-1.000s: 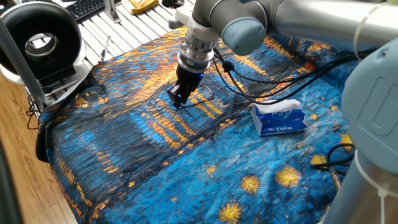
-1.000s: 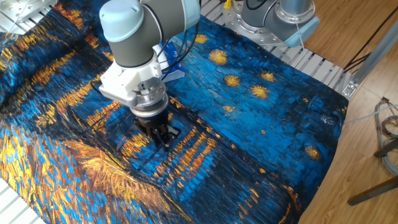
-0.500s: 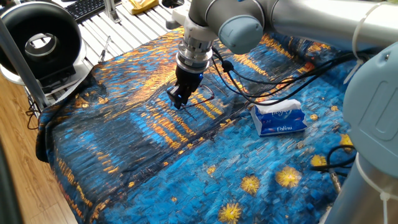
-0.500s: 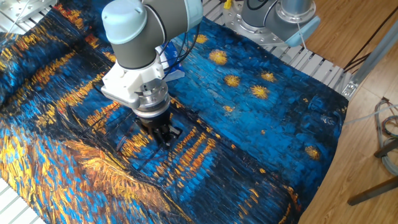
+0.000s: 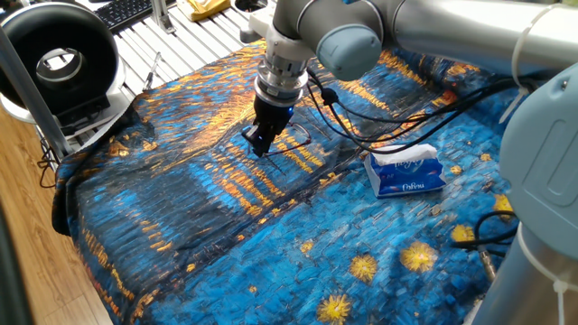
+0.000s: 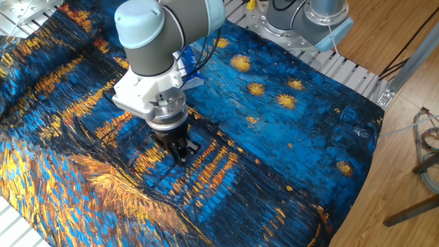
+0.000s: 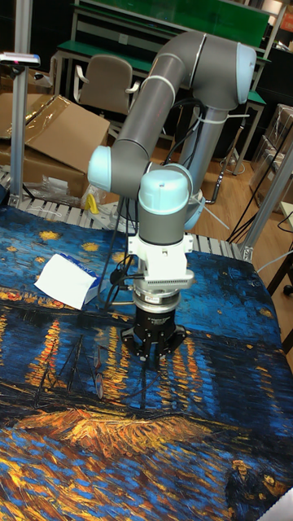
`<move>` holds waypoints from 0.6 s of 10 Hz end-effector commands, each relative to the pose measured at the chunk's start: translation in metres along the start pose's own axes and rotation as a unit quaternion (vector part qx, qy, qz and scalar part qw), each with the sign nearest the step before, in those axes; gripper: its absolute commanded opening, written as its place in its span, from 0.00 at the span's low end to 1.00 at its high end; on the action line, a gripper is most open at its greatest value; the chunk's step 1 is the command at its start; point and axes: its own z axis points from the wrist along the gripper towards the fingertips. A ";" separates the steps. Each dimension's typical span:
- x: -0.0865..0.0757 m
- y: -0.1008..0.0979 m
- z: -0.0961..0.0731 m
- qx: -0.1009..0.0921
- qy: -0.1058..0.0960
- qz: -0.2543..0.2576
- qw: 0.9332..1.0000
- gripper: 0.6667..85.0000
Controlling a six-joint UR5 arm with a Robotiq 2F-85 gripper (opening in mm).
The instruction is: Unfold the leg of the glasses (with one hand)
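Table point(image 5: 217, 271) is mostly covered by a blue and gold painted cloth point(image 6: 288, 158); everything sits on that. Arm point(image 7: 163, 98) reaches in from the far side and drops near-vertical onto the middle of the cloth. Blue tissue pack point(image 5: 406, 171) lies well apart from the work spot, not in play. Hand point(image 5: 259, 142) points straight down, tips at or just above the cloth. Fingers look close together, but whether they pinch a wire or just sit beside it: cannot tell, tips are dark against dark cloth. Glasses point(image 5: 298, 140) lie flat on the cloth right beside the hand, frame just past the fingertips on the tissue-pack side in one fixed view. In the other fixed view thin dark wires show at the hand's base, one line running out from under it, likely the leg point(image 6: 139, 152), long axis lying flat along the cloth and angled away from the fingers. So the part to move is directly at the fingertips, no reach needed; my read is the coming move is a sideways sweep across that wire's axis about its hinge. Glasses are thin, dark, slightly reddish wire, hard to separate from the cloth pattern; hinge not resolvable.
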 end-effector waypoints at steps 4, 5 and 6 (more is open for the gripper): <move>-0.019 0.000 0.002 0.002 -0.030 -0.015 0.999 0.27; -0.021 -0.003 0.001 0.008 -0.032 -0.016 0.999 0.22; -0.022 -0.007 0.001 0.015 -0.033 -0.015 0.999 0.16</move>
